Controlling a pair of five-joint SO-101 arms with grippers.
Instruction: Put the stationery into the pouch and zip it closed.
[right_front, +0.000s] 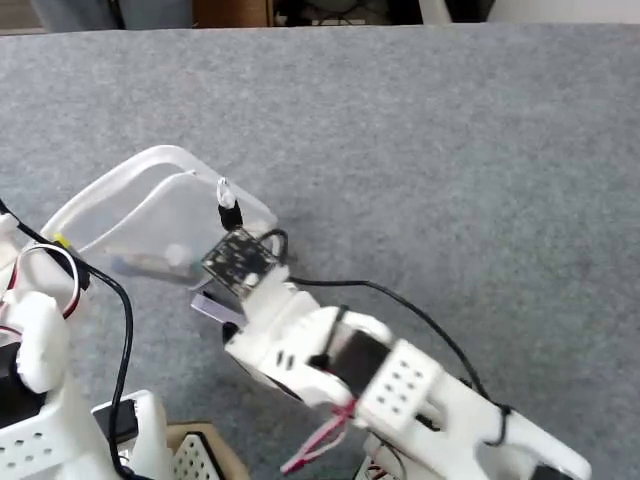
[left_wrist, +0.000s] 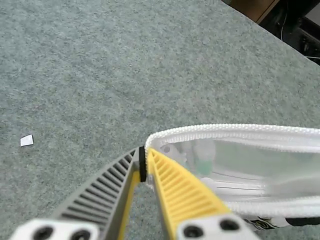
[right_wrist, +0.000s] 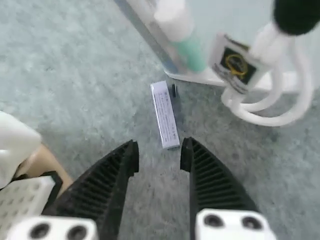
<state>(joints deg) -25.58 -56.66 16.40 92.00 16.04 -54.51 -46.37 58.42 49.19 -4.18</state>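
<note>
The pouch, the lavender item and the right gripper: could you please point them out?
pouch (left_wrist: 220, 130), left wrist view, on its white zipper edge.
lavender item (right_wrist: 165, 114), right wrist view, on its top face.
right gripper (right_wrist: 159, 150), right wrist view, midway between fingertips.

Clear, white-edged pouch (right_front: 140, 215); left claw (left_wrist: 143, 161) yellow and grey — ribbed; right claw (right_wrist: 159, 150) black; table (right_front: 450, 150) grey.

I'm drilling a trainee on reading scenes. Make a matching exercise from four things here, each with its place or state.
1 left gripper
2 right gripper
3 lilac box
4 green-white tube

a inside the pouch
b open
c on the mat beside the pouch
d shut on the pouch's edge

Pairs: 1-d, 2-b, 3-c, 4-a
</note>
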